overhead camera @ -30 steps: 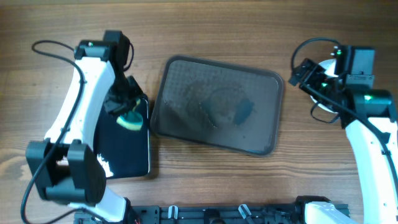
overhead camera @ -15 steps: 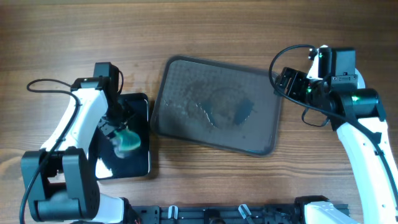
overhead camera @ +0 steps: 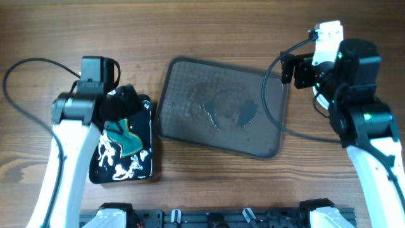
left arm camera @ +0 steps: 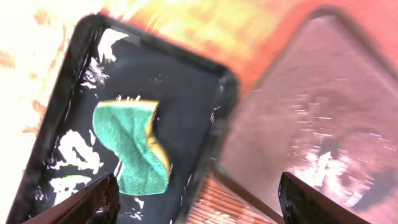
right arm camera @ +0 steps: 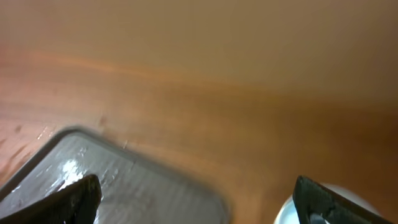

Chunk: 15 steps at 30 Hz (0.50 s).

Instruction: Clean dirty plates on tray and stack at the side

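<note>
1. Table (overhead camera: 209, 25): brown wood grain, filling the overhead view.

2. The tray (overhead camera: 221, 107): large, grey-brown and textured, with rounded corners and a raised rim. It lies at the centre of the table, turned slightly clockwise. A dark, wet-looking patch sits in its middle.

3. Black tray (overhead camera: 142, 171): smaller, glossy and rectangular. It lies at 9 o'clock of the tray, just beside the tray's rim, and its surface is speckled with bright glints.

4. The plates (right arm camera: 284, 216): only a pale rounded edge shows, in the right wrist view. It is off the tray, on the wood at 3 o'clock of the tray's near corner. The overhead view hides them under the right arm, so I cannot tell their number or condition.

5. Right gripper (right arm camera: 199, 202): fingers spread wide with nothing between them. It hangs above the tray's 2 o'clock corner, with bare wood and the tray rim below.

6. Left gripper (left arm camera: 199, 202): fingers wide apart and holding nothing. It is raised over the 12 o'clock end of the black tray, and the gap between the two trays shows between its fingertips.

7. Sponge (left arm camera: 127, 149): green with a yellow layer. It lies loose on the black tray near its middle, at 10 o'clock of the left gripper in the wrist view, clear of both fingers.
</note>
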Available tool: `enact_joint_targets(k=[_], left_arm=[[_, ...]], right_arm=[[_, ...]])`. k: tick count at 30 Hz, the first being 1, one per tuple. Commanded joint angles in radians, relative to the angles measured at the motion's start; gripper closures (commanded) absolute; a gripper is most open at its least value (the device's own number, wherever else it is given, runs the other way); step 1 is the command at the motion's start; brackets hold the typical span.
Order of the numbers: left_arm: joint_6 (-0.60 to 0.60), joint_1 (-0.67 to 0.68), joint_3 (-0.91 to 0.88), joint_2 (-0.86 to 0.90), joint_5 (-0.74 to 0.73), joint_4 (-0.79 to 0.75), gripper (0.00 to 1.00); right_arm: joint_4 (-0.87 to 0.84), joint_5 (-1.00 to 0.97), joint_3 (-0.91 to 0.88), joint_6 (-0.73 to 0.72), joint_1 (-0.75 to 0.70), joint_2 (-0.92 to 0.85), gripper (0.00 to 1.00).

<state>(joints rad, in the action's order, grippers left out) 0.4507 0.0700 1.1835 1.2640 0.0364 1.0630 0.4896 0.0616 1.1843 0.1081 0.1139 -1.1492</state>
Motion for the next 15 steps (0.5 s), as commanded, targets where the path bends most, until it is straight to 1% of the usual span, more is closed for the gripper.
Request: enact_joint_targets(k=[1,2,4,6,8,10,12,14,15], left_arm=[[-0.119,0.042,0.018,-0.192,0.019,-0.005,0.18],[-0.133,0.044,0.018,-0.248,0.022,-0.004,0.16],[-0.134,0.044,0.018,-0.344,0.022,0.001,0.15],[-0.137,0.044,0.018,-0.449,0.029,0.005,0.13],[-0.160,0.044,0.018,-0.543,0.040,0.018,0.12],[-0.160,0.044,0.018,-0.589,0.044,0.041,0.10],[-0.159,0.044,0.018,-0.614,0.044,0.069,0.10],[-0.158,0.044,0.018,-0.612,0.043,0.076,0.11],[-0.155,0.044,0.018,-0.612,0.044,0.074,0.09]], right_arm=[[-0.101,-0.053,0.013,0.275,0.011,0.116,0.00],[-0.141,-0.103,0.013,0.314,0.011,0.155,0.00],[-0.160,-0.169,0.013,0.349,0.011,0.211,0.00],[-0.154,-0.222,0.013,0.364,0.011,0.283,0.00],[-0.113,-0.227,0.013,0.386,0.011,0.368,0.00],[-0.075,-0.244,0.013,0.381,0.011,0.427,0.00],[-0.038,-0.310,0.012,0.316,0.011,0.486,0.00],[0.011,-0.309,0.012,0.319,0.011,0.497,0.00],[0.048,-0.309,0.012,0.319,0.011,0.497,0.00]])
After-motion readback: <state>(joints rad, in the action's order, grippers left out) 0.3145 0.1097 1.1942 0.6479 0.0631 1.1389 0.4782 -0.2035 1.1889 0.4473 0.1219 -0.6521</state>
